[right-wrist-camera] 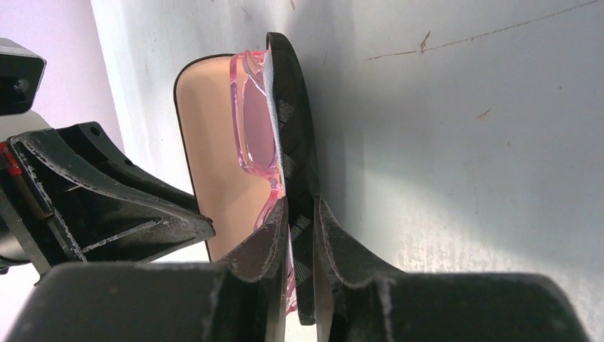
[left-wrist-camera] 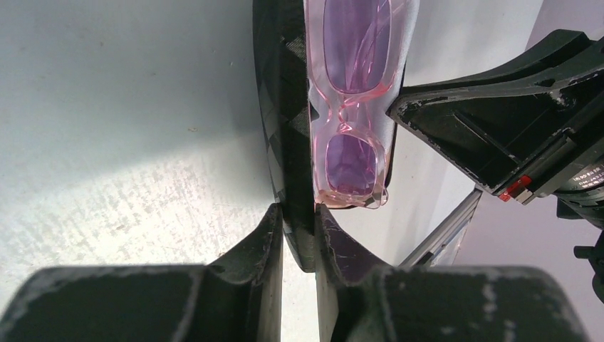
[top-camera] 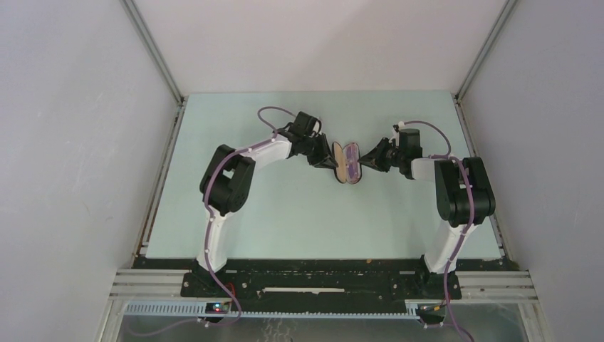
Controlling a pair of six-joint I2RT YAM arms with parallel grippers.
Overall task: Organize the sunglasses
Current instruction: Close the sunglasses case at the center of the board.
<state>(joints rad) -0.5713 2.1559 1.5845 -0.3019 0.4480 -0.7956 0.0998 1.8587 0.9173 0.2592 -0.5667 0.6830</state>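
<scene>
While sunglasses [left-wrist-camera: 350, 92] sit in case [right-wrist-camera: 293, 142], flanked by jaws | left jaws clamp case edge | right jaws likewise

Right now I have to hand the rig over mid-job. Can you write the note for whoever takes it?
The left gripper is shut on one black wall of the case.
The right gripper is shut on the wall of the other half, which holds the sunglasses.
The case is at the middle of the table, open, with its tan lining showing.
Done: the sunglasses are in the case.
Left: bring the halves together, probably, then release.
</scene>
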